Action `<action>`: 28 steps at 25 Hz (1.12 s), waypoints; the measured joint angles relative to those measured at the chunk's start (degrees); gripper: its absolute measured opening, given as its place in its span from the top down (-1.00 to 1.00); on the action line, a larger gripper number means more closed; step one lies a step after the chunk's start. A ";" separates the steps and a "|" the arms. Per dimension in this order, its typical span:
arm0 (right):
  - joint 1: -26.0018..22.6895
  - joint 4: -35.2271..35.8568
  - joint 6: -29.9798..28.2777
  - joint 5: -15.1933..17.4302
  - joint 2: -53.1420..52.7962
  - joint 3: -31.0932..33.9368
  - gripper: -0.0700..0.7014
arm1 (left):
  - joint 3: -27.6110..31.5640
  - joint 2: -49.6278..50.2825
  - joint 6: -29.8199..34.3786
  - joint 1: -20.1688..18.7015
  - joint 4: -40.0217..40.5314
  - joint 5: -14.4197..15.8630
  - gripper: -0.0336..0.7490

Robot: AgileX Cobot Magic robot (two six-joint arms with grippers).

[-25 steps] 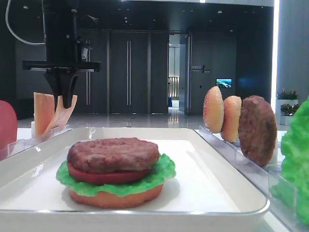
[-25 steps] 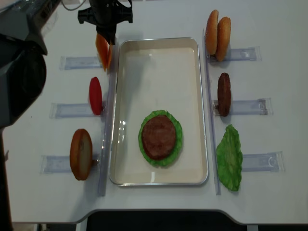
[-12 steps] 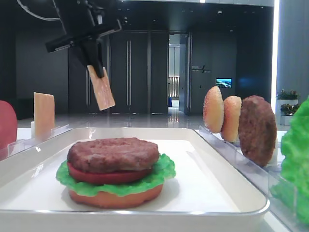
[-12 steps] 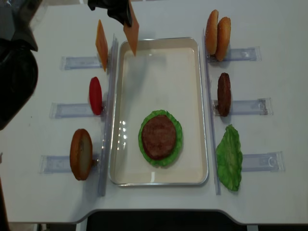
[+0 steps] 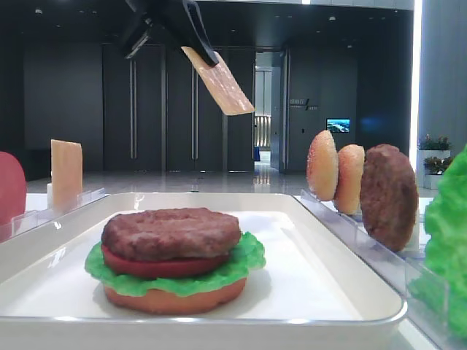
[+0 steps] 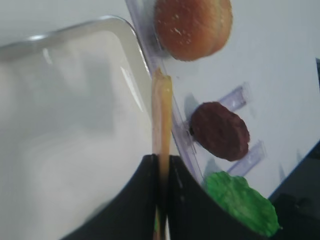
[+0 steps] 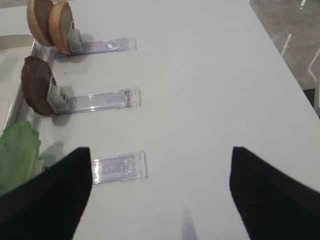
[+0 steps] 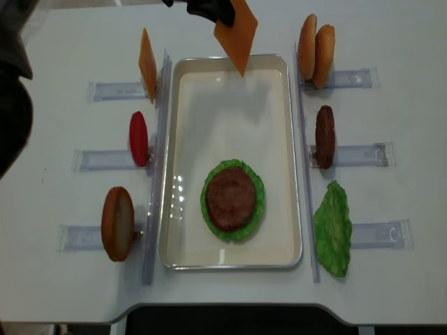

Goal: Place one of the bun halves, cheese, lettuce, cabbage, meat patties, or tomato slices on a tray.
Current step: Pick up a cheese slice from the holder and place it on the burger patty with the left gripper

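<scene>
My left gripper (image 8: 209,7) is shut on a thin pale orange cheese slice (image 8: 236,33), which hangs tilted in the air over the far end of the white tray (image 8: 297,174). The left wrist view shows the cheese (image 6: 161,110) edge-on, pinched between the black fingers of that gripper (image 6: 161,170). On the tray's near half sits a stack (image 8: 232,199) of bun, lettuce, tomato and a meat patty (image 5: 171,232). My right gripper (image 7: 160,195) is open over bare table with nothing between its fingers.
Clear holders left of the tray carry another cheese slice (image 8: 147,64), a tomato slice (image 8: 138,138) and a bun half (image 8: 117,223). To its right stand two bun halves (image 8: 316,42), a patty (image 8: 325,136) and lettuce (image 8: 332,227).
The left gripper lifted one cheese slice out of the left holder, then carried it up and to the right, over the tray's far end. The other slice stayed in the holder.
</scene>
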 joint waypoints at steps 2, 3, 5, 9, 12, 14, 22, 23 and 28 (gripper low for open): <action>0.00 0.00 0.00 0.00 0.00 0.00 -0.58 | 3.70 -1.13 2.46 -0.10 -2.30 0.00 0.85; 0.00 0.00 0.00 0.00 0.00 0.00 -0.58 | 5.65 -1.82 3.65 -0.10 -3.02 0.00 0.85; 0.00 0.00 0.05 0.00 0.00 0.00 -0.58 | 9.47 -3.36 6.06 -0.10 -4.67 -0.09 0.85; 0.00 0.00 0.05 0.00 0.00 0.00 -0.58 | 18.75 -7.66 11.95 -0.10 -9.04 -0.66 0.85; 0.00 0.00 0.05 0.00 0.00 0.00 -0.58 | 26.34 -11.65 16.49 -0.10 -13.00 -1.28 0.85; 0.00 0.00 0.05 0.00 0.00 0.00 -0.58 | 31.38 -14.23 19.68 -0.10 -15.58 -2.89 0.85; 0.00 0.00 0.05 0.00 0.00 0.00 -0.58 | 50.61 -24.03 30.63 -0.10 -26.27 -12.52 0.85; 0.00 0.00 0.05 0.00 0.00 0.00 -0.58 | 52.76 -24.65 32.20 -0.10 -27.80 -13.26 0.85; 0.00 0.00 0.05 0.00 0.00 0.00 -0.58 | 60.47 -25.81 39.69 -0.10 -35.11 -15.01 0.85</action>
